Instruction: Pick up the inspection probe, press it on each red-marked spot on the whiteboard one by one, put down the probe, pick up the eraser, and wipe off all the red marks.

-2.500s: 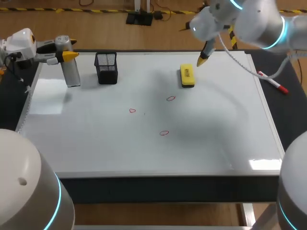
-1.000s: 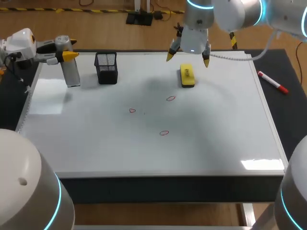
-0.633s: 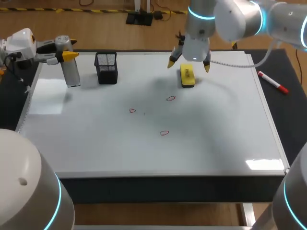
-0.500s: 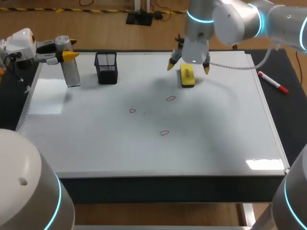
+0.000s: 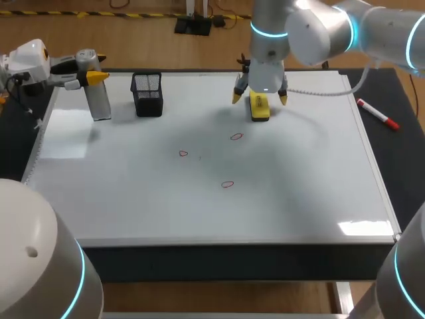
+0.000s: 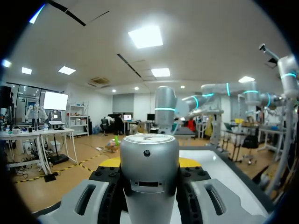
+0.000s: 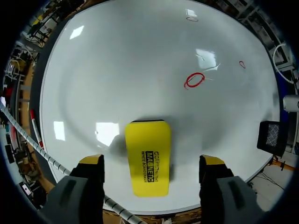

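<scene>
My left gripper [image 5: 86, 76] is shut on the silver inspection probe [image 5: 99, 100], which hangs upright at the whiteboard's far left corner. In the left wrist view the probe [image 6: 149, 168] fills the space between the fingers. The yellow eraser [image 5: 259, 108] lies flat at the board's far middle. My right gripper [image 5: 259, 99] stands open just above it, one yellow tip to each side. In the right wrist view the eraser [image 7: 147, 158] lies between the fingers of the right gripper [image 7: 152, 164], clear of both. Three red marks [image 5: 236, 137] [image 5: 183, 154] [image 5: 228, 184] lie mid-board.
A black mesh pen holder [image 5: 147, 94] stands on the whiteboard [image 5: 299, 193] to the right of the probe. A red marker [image 5: 377, 113] lies on the dark table beyond the board's right edge. In the right wrist view the nearest red mark [image 7: 194, 80] lies ahead of the eraser.
My right gripper has swung left over the eraser, come down around it, and its fingers have narrowed a little. The left arm and the probe have not moved.
</scene>
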{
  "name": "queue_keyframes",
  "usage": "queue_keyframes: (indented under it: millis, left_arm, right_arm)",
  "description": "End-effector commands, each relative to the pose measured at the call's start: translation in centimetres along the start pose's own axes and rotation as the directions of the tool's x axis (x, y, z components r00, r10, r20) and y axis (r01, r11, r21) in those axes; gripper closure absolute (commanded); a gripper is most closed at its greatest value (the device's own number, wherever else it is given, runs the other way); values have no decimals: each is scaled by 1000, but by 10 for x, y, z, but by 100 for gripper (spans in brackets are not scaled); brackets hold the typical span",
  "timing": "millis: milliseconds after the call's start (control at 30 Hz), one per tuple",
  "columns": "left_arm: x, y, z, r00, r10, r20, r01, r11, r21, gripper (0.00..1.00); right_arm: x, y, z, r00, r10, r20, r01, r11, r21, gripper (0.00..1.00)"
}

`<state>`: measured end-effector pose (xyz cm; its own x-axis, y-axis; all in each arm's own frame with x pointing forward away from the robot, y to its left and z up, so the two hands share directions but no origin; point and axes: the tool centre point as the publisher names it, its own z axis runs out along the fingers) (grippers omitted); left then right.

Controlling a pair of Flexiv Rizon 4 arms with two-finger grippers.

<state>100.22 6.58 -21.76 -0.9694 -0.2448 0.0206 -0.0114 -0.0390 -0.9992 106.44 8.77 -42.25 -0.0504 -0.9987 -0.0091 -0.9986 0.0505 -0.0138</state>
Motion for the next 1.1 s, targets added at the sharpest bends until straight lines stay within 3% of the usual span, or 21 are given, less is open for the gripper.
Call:
queue_keyframes:
  millis: [33,200,500,800,1100]
  left_arm:
    - [1,-1,0,1000,1,3,-1,1000,0,100]
    - [1,-1,0,1000,1,3,-1,1000,0,100]
    - [1,-1,0,1000,1,3,-1,1000,0,100]
    - [1,-1,0,1000,1,3,-1,1000,0,100]
    - [1,-1,0,1000,1,3,-1,1000,0,100]
  right_arm:
    - [-4,-5,2,1000,-2,-9,2,1000,-12,100]
    - [0,-5,2,1000,12,9,-12,1000,-14,100]
    - [22,2,-34,998,63,9,-63,997,43,100]
    - [70,13,-50,985,175,10,-175,983,52,100]
    - [125,30,-44,964,266,-12,-266,964,7,100]
